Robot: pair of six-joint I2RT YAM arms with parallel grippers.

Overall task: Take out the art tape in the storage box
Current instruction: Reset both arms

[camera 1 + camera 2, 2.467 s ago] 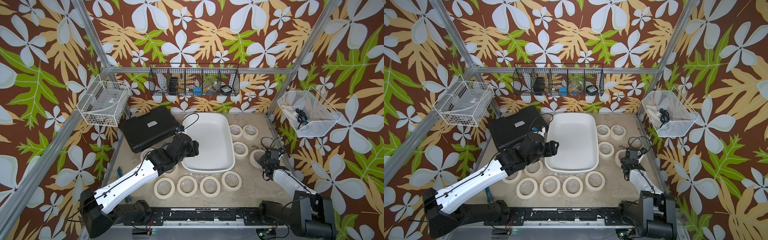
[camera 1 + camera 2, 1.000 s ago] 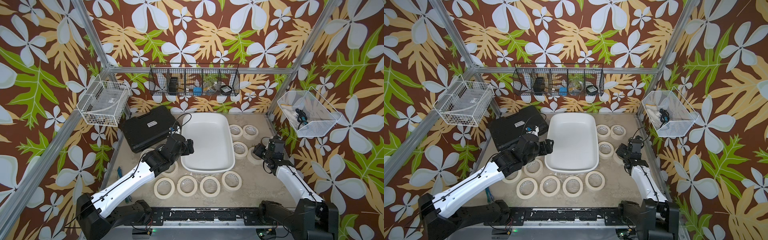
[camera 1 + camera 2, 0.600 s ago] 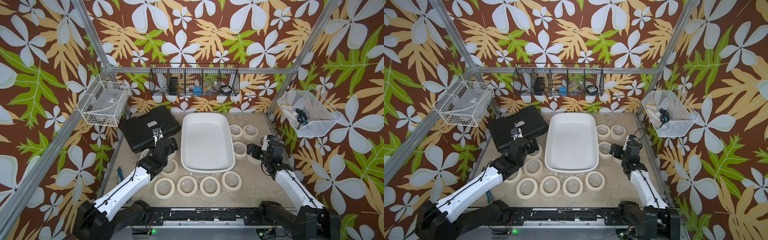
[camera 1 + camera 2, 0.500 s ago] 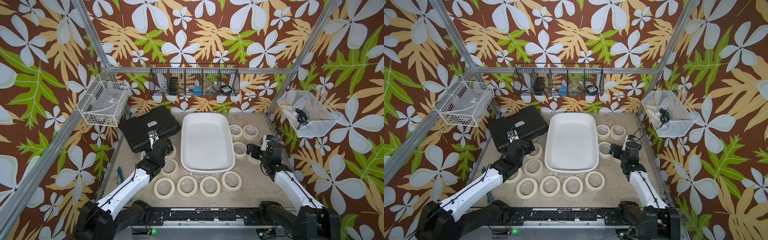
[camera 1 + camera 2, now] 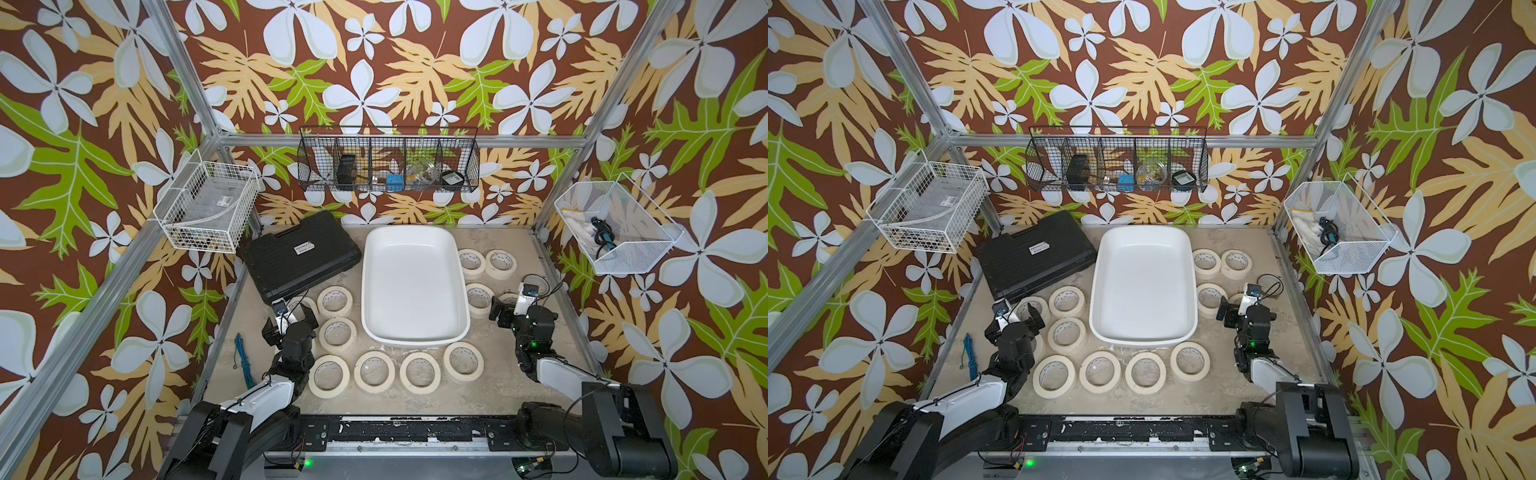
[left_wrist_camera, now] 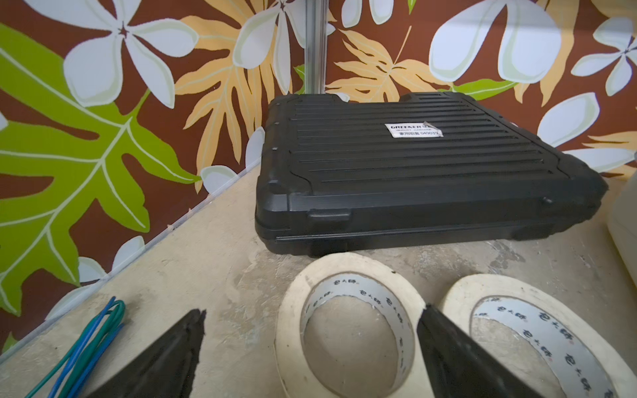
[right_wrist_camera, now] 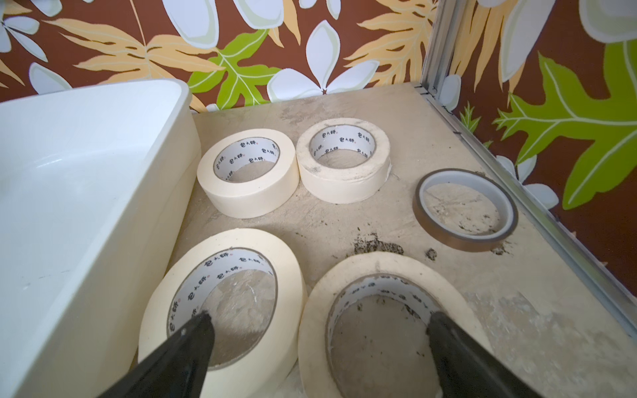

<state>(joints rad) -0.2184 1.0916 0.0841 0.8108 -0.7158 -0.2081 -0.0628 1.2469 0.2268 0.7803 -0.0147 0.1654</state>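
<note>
The white storage box stands in the middle of the table with nothing in it. Cream rolls of art tape lie flat on the table all round it: a front row, several on the left and several on the right. My left gripper hovers open over a left-hand roll, holding nothing. My right gripper is open too, straddling two rolls beside the box's right wall.
A black ribbed case lies at the back left. A blue-green wire runs along the left edge. A thin brown ring sits near the right frame rail. Wire baskets hang on the walls.
My left arm has drawn back from the box's left rim to the front left, over the rolls there. The right arm has barely shifted.
</note>
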